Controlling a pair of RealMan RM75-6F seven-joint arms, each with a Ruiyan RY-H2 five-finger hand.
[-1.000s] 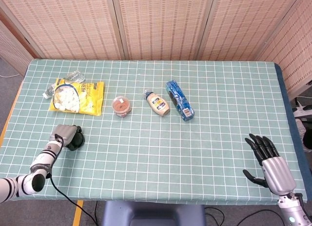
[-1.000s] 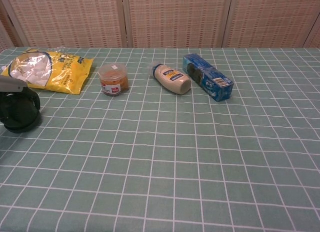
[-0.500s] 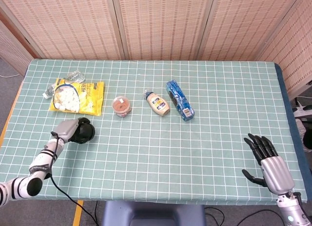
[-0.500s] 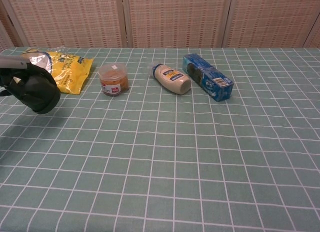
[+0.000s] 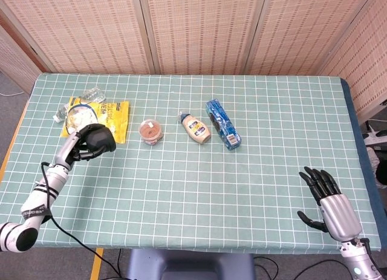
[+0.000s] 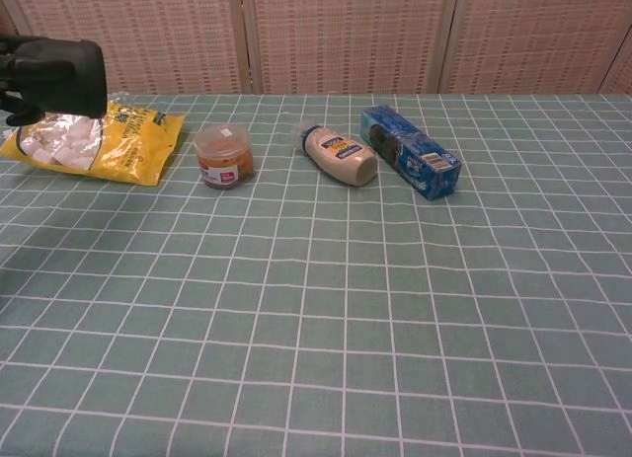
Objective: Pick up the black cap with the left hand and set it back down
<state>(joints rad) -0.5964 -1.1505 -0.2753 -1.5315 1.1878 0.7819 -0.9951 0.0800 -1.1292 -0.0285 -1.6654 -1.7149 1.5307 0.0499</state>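
Observation:
The black cap [image 5: 98, 139] hangs in the air over the left side of the table, gripped by my left hand [image 5: 81, 146]. In the chest view the black cap [image 6: 61, 75] shows high at the left edge, in front of the yellow bag, with dark fingers [image 6: 12, 82] curled round its left side. My right hand [image 5: 329, 198] hangs over the table's front right corner, fingers spread and holding nothing; the chest view does not show it.
A yellow snack bag [image 5: 112, 118] lies at the back left with a clear bottle [image 5: 84, 98] behind it. To the right stand a small clear-lidded cup [image 5: 150, 131], a beige squeeze bottle [image 5: 196, 128] on its side and a blue box [image 5: 222, 123].
My left hand has lifted the black cap off the table and carried it up and away from me, toward the yellow bag. My right hand has hardly moved.

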